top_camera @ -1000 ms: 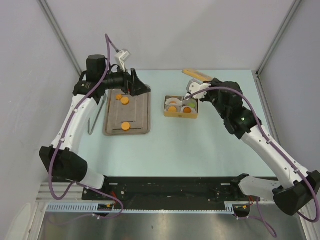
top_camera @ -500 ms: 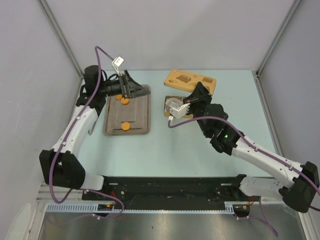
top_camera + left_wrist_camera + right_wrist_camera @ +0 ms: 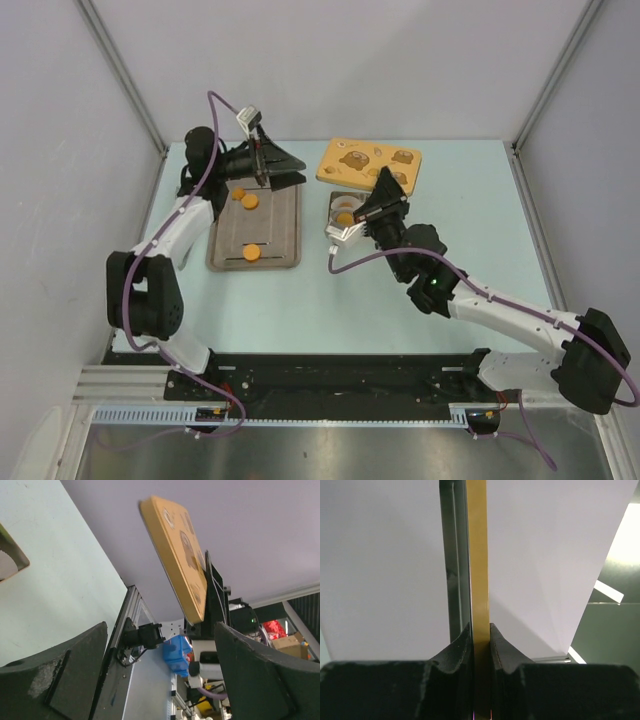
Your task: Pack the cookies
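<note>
**Cookies at rest on the tray; board gripped at right**

Upper left of the overhead view: the left gripper (image 3: 292,170) stands wide and empty over the upper end of the dark tray (image 3: 285,235). Three orange cookies (image 3: 250,202) lie flat on the tray, faces up. Being round, they show no long axis. Two sit close together near its upper end, one near its lower end. Centre: a fourth cookie (image 3: 346,218) shows in the small box (image 3: 335,198). Just right, the right gripper (image 3: 384,186) is clamped narrowly on the edge of a tan board (image 3: 365,160).

Even, soft light; sharp frames
</note>
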